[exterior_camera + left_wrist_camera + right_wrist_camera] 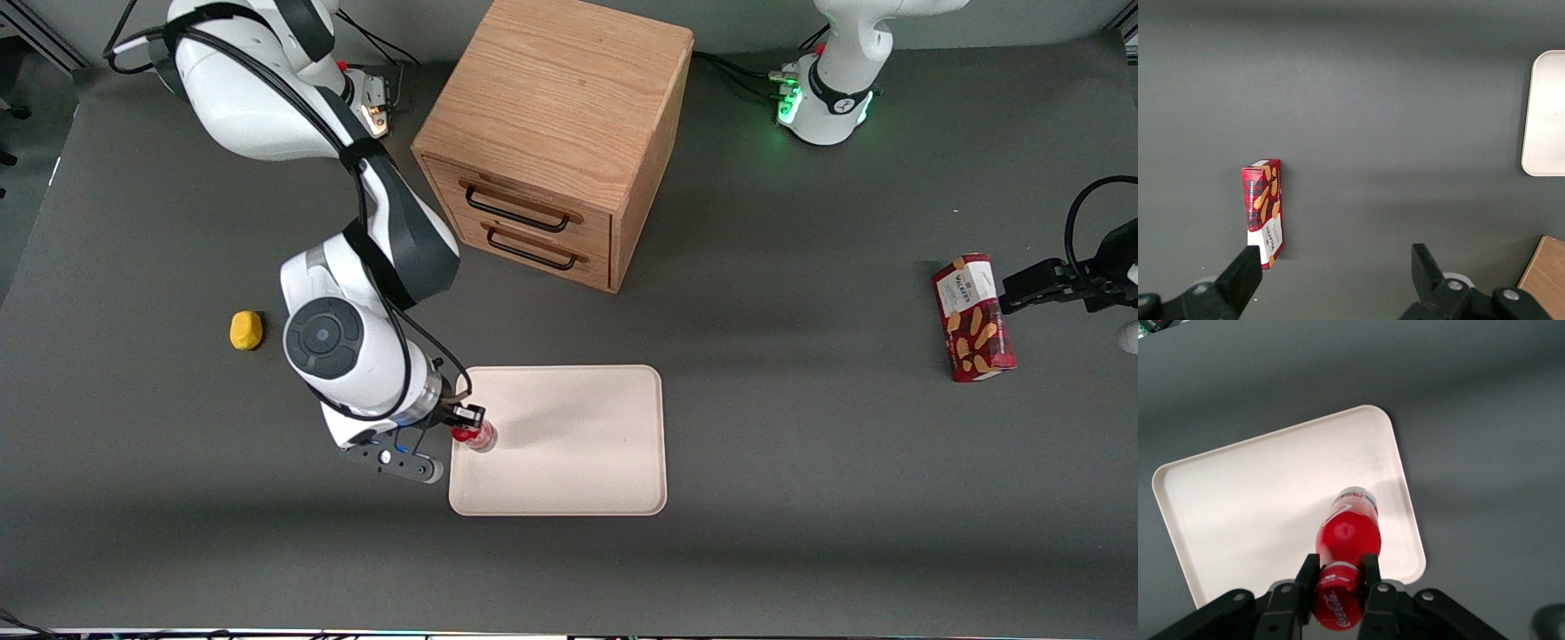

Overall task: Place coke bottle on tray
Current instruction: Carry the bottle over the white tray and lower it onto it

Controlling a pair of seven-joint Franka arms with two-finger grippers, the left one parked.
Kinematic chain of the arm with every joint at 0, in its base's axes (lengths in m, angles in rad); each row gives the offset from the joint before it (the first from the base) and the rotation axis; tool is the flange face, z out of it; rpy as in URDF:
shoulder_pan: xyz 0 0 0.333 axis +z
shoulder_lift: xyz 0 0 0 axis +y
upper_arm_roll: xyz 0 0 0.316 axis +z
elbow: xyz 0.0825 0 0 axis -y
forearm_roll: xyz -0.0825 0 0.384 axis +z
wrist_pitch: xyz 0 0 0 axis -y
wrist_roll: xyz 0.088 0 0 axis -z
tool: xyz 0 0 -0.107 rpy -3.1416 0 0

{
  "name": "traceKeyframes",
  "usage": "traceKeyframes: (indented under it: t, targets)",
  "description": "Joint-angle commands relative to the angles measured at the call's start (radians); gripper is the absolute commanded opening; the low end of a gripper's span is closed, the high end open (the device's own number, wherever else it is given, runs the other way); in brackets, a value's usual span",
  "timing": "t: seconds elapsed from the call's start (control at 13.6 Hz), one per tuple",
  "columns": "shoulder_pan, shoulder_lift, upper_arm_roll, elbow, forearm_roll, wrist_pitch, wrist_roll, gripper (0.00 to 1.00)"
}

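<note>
We see the gripper (1338, 577) clamped on the red cap of the coke bottle (1350, 532), over the tray (1258, 493) near the rim at the working arm's end. In the front view the arm hides most of the bottle; whether its base touches the tray is unclear.

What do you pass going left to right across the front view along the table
yellow object → gripper holding the coke bottle over the tray's edge → tray → red snack box
</note>
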Motion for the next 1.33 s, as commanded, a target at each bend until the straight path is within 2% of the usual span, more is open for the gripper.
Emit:
traceKeyframes:
  t: [0.0,0.22,0.88,0.96,1.03,1.1,1.25]
  targets:
    - [0.001,-0.015,-0.002,-0.074,-0.017,0.092,0.016,0.00]
    - [0.000,-0.004,-0.004,-0.096,-0.018,0.139,0.016,0.00]
    - [0.000,0.005,-0.007,-0.125,-0.019,0.141,0.020,0.00]
    - [0.001,0.005,-0.007,-0.125,-0.018,0.141,0.028,0.17]
    - [0.001,0.007,-0.007,-0.125,-0.018,0.141,0.031,0.73]
    - [0.001,0.007,-0.007,-0.127,-0.019,0.141,0.030,1.00]
    - [0.001,0.004,-0.007,-0.125,-0.021,0.141,0.030,1.00]
